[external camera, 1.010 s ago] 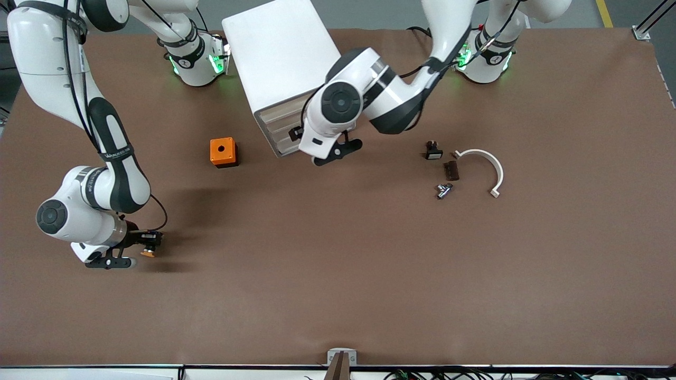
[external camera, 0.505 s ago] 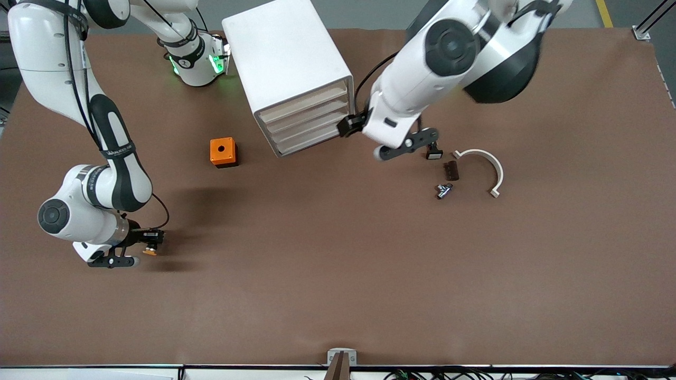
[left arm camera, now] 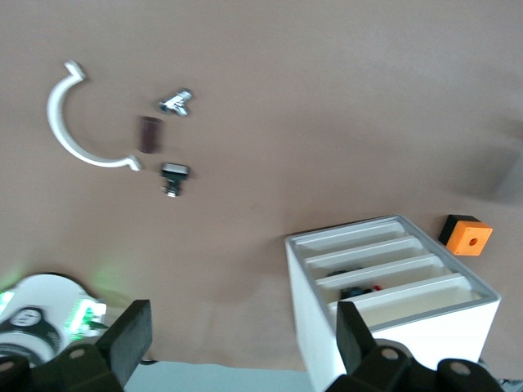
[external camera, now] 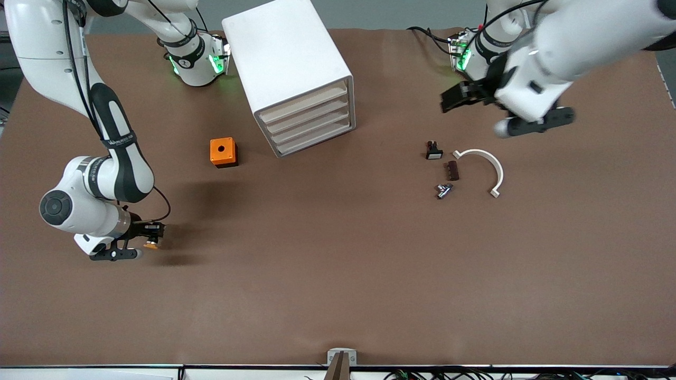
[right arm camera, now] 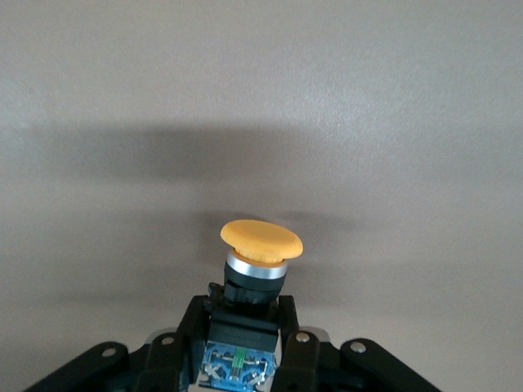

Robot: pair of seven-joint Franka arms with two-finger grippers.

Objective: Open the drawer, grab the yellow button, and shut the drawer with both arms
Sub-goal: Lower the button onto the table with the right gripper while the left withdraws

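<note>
Right gripper (external camera: pixel 149 237) clamping the button (external camera: pixel 151 244) just above the tabletop (external camera: pixel 338 274), left gripper (external camera: pixel 465 98) hanging spread and empty — over bare tabletop near the cabinet (external camera: pixel 288 68), all drawers sitting flush.

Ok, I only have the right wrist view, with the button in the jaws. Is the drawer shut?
Observer: Yes. All four drawers sit flush in the white cabinet.
Operator: Where's the left gripper?
Observer: The left gripper hangs open and empty over bare table toward the left arm's end, clear of the cabinet.
Operator: And where am I on the table?
Observer: The right gripper holds the button low over bare table toward the right arm's end; the orange cube lies between you and the cabinet.
</note>
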